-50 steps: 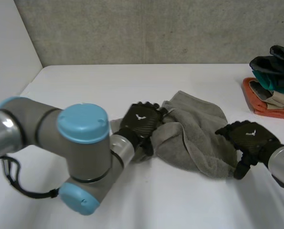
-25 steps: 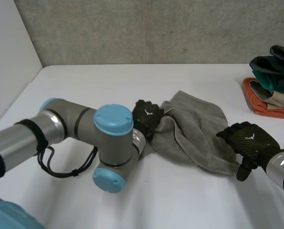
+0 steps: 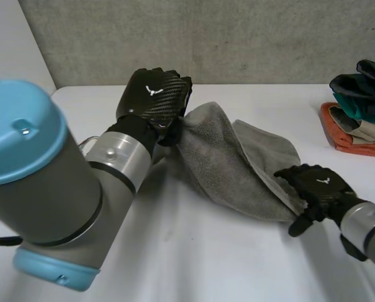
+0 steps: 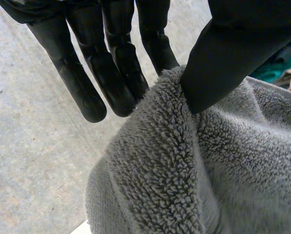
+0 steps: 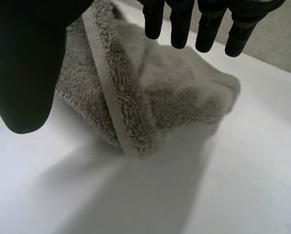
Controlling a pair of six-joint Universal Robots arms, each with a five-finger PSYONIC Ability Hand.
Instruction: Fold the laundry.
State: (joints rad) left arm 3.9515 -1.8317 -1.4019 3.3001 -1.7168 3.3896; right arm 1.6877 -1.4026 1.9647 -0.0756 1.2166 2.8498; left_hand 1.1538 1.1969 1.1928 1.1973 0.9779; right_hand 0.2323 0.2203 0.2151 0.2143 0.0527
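Diagonally, grey towel (image 3: 220, 151) runs from left hand (image 3: 153, 95), clamped on its raised corner, down to right hand (image 3: 319, 185), fingers apart over its low end; both bear white emblems.

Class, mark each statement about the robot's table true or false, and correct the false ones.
1. The left hand pinches the towel. True.
2. The towel is orange. False: it is grey.
3. A pile of clothes sits at the right side of the table. True.
4. The right hand grips the pile. False: it is open at the towel's near right end, apart from the pile.
5. The towel lies wholly flat. False: the left hand holds one end up.
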